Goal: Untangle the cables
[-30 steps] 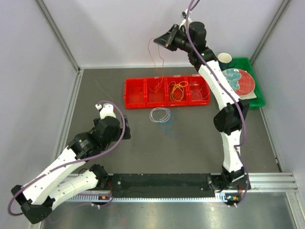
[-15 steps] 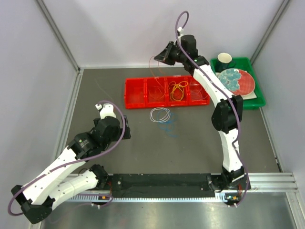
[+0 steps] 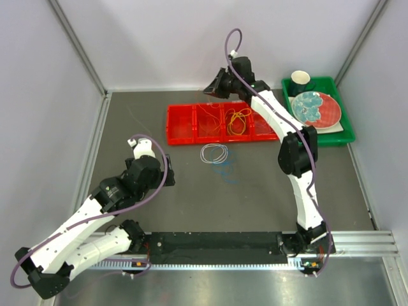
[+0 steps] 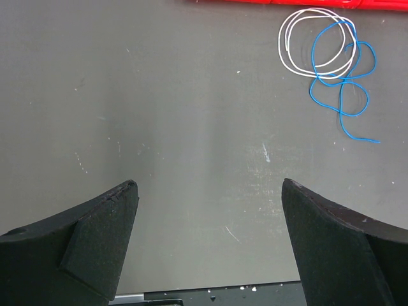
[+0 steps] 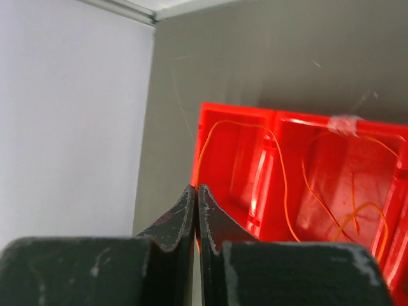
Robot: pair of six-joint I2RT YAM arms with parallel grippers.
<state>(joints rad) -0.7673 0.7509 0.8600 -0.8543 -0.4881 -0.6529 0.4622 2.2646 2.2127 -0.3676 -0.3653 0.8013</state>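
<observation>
A thin red cable (image 5: 284,185) runs from the tips of my right gripper (image 5: 197,188), which is shut on it. In the top view this gripper (image 3: 210,88) hangs above the back edge of the red tray (image 3: 180,124), and the red cable (image 3: 205,112) droops into a middle compartment. An orange-yellow cable (image 3: 239,120) lies in the compartment to the right. A white loop (image 3: 213,153) and a blue cable (image 3: 224,169) lie overlapped on the table before the tray, also in the left wrist view, white (image 4: 285,44) and blue (image 4: 344,102). My left gripper (image 4: 208,183) is open, empty, well above bare table.
A green tray (image 3: 341,135) at the back right holds plates (image 3: 315,108) and a dark cup (image 3: 301,79). Grey walls close the table at the back and sides. A black rail (image 3: 217,241) runs along the near edge.
My right gripper has come down toward the red tray, still holding the red cable, which now hangs lower into the tray. The left arm has not moved.
</observation>
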